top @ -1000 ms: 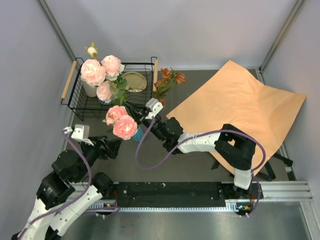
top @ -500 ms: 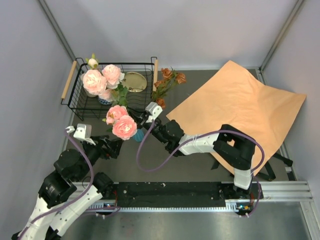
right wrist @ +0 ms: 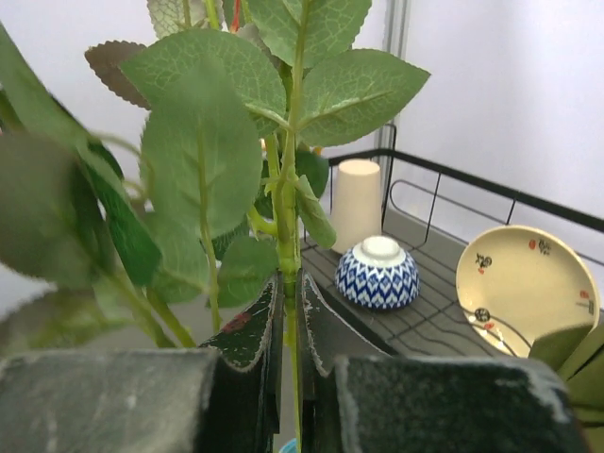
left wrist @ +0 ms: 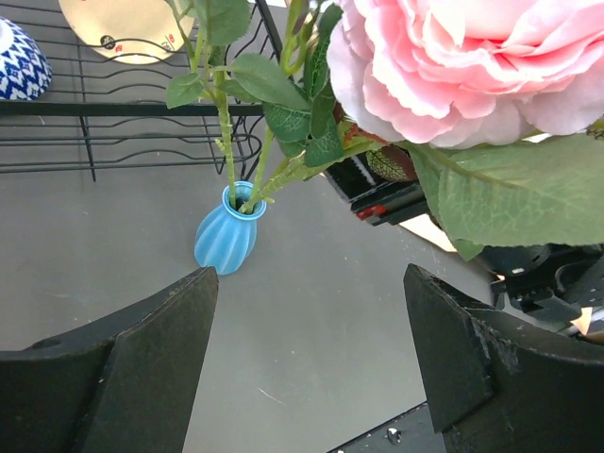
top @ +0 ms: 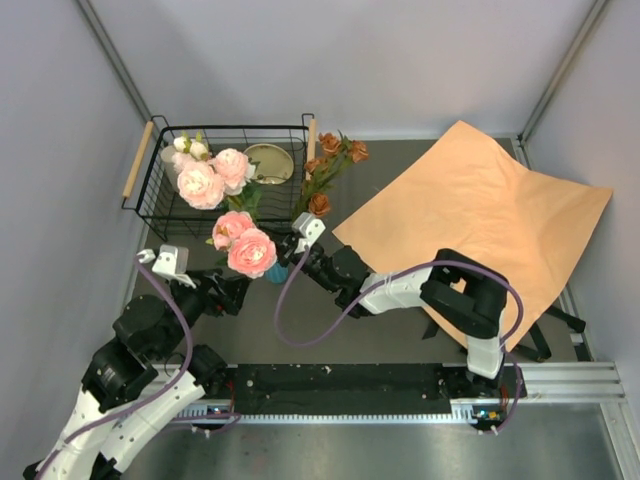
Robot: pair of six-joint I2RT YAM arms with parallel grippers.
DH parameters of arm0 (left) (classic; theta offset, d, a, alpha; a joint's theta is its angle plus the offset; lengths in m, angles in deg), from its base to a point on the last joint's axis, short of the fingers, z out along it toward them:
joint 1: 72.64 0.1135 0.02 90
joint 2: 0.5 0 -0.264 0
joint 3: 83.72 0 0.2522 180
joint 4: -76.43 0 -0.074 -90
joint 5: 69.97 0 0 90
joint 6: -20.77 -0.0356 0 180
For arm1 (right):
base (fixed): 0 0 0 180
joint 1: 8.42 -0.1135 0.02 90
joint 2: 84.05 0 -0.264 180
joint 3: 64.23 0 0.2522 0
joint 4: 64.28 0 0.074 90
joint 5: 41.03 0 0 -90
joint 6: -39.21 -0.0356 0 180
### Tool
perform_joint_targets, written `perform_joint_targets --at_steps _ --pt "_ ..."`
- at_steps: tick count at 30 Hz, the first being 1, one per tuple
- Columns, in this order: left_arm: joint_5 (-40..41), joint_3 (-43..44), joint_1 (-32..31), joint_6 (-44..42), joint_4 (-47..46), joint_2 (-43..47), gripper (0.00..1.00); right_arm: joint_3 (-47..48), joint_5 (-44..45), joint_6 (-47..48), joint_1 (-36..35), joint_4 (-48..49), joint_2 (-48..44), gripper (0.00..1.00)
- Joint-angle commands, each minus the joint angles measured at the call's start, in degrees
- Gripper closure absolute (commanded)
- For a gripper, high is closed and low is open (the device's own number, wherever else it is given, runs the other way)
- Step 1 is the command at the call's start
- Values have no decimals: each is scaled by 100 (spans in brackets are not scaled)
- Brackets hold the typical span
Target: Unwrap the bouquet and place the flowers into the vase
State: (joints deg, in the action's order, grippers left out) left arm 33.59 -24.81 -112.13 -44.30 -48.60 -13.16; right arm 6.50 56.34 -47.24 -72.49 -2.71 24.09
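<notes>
**Top, left-wrist and right-wrist views.** The vase (left wrist: 229, 236) is small, teal, glazed and vertically ribbed, with a narrow neck. It stands upright on the grey table (left wrist: 311, 321), just in front of the black wire basket (top: 240, 127). Thin green stems rise from its mouth, and two large, many-petalled pink peonies (top: 250, 252) with broad serrated leaves hang above it.

The right gripper (right wrist: 291, 316) is closed, its jaws pinching one leafy green stem (right wrist: 289, 236). It sits just beside and above the vase, and the pink and cream blooms (top: 215, 178) on that stem lean out over the basket.

The left gripper (left wrist: 307, 377) is spread wide and holds nothing. The vase lies ahead of it — in line with the gap between its two dark fingers, and apart from both.

The basket has wooden handles. It contains a plain beige cup (right wrist: 359, 205), a blue-and-white patterned bowl (right wrist: 377, 274) turned rim-down, and a cream plate (right wrist: 524, 288). Rust-orange roses (top: 331, 143) lie against its right end.

The paper (top: 470, 220) — matte, orange-tan and creased — is spread open on the right side of the table, well apart from the vase.
</notes>
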Motion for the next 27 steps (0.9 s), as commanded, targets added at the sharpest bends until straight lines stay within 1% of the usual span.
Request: perform_joint_targets --at_steps 1,27 --pt "-82 -32 -7 -67 -351 -105 15 -107 -87 -162 35 1704 137 100" --pt "-161 -146 -7 -14 -500 -166 15 -687 158 -443 123 1695 313 100"
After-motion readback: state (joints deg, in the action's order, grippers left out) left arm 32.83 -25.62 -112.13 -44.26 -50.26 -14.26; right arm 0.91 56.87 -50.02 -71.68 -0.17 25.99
